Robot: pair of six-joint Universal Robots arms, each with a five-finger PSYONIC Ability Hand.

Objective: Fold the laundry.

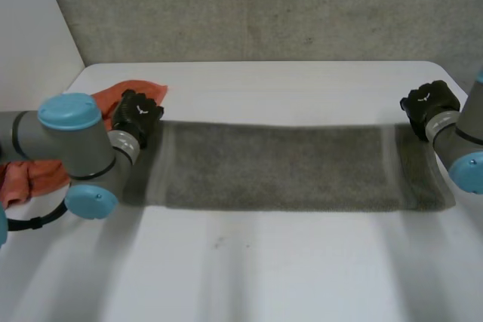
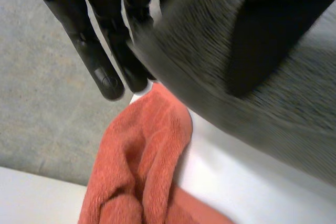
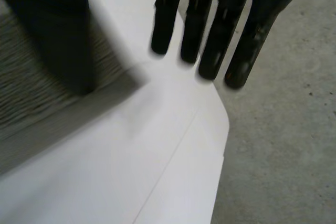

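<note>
Now your left hand (image 1: 137,115) pinches the far left corner of the grey towel (image 1: 272,164) stretched over the table (image 1: 264,262), you cannot tell if your right hand (image 1: 430,103) grips its far right corner, so a hard pull could slip that end free.

A white table (image 1: 302,88) spreads across the scene, its two far corners rounded. Soft grey shadows run in bands over its near half, and a small dark speck (image 1: 219,243) sits on the near part. The light is even and dull. Beyond the far edge lies a rough, speckled grey floor (image 1: 264,5). A plain pale wall (image 1: 30,13) stands at the far left. In the right wrist view a thin seam (image 3: 173,150) crosses the tabletop (image 3: 131,182) toward a rounded corner, with the grey floor (image 3: 283,145) just beside it. In the left wrist view the same grey floor (image 2: 37,87) lies past the table (image 2: 236,182).
</note>
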